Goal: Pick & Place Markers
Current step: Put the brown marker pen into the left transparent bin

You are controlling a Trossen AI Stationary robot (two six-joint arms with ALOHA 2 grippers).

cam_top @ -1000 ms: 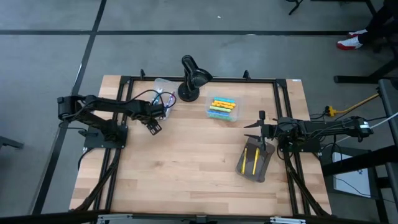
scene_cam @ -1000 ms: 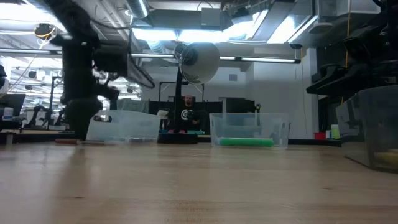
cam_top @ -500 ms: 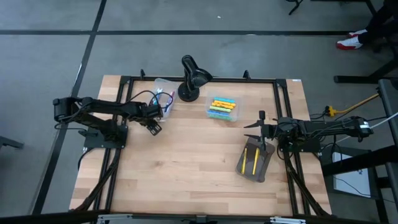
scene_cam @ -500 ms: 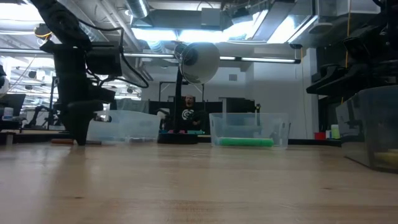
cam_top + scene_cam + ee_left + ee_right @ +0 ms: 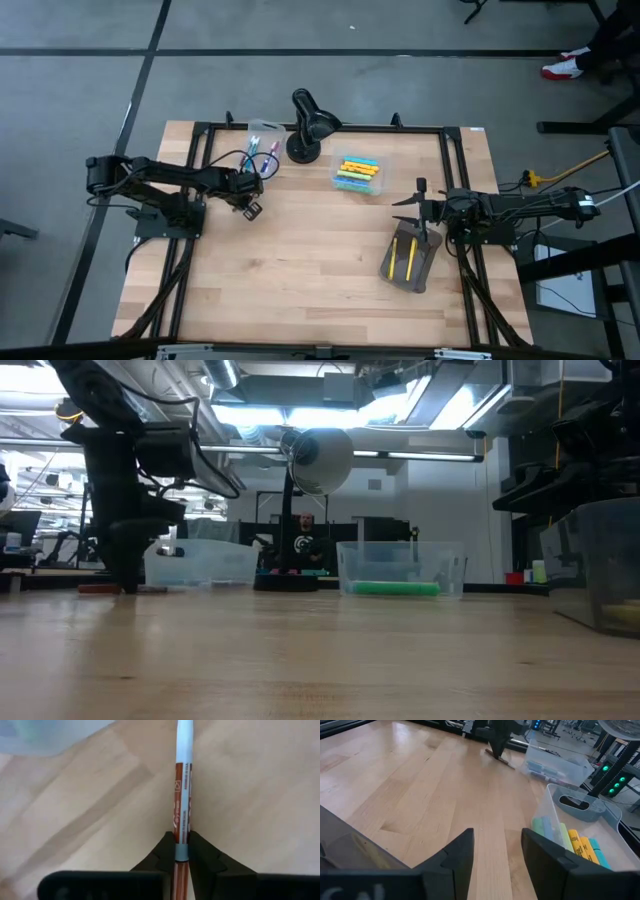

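Brown-and-white marker (image 5: 182, 795) flat on wood — others (image 5: 355, 170) in clear bins, yellow pair (image 5: 409, 258) in pouch

A robot lab is shown. A wooden tabletop (image 5: 300, 260) is set on a grey floor (image 5: 60, 80) marked with dark lines. Behind the tabletop, long ceiling lights (image 5: 250, 415), screens and more benches are seen.

Wooden table (image 5: 300, 270) seen from above, holding bins, a lamp and a marker
Brown marker (image 5: 181, 795) lies on the wood between the left gripper's (image 5: 181, 854) fingers; clear bin (image 5: 259, 140) just beyond, black lamp (image 5: 305, 150), marker-filled bin (image 5: 358, 172), grey pouch (image 5: 408, 260) below the right gripper (image 5: 418, 205)
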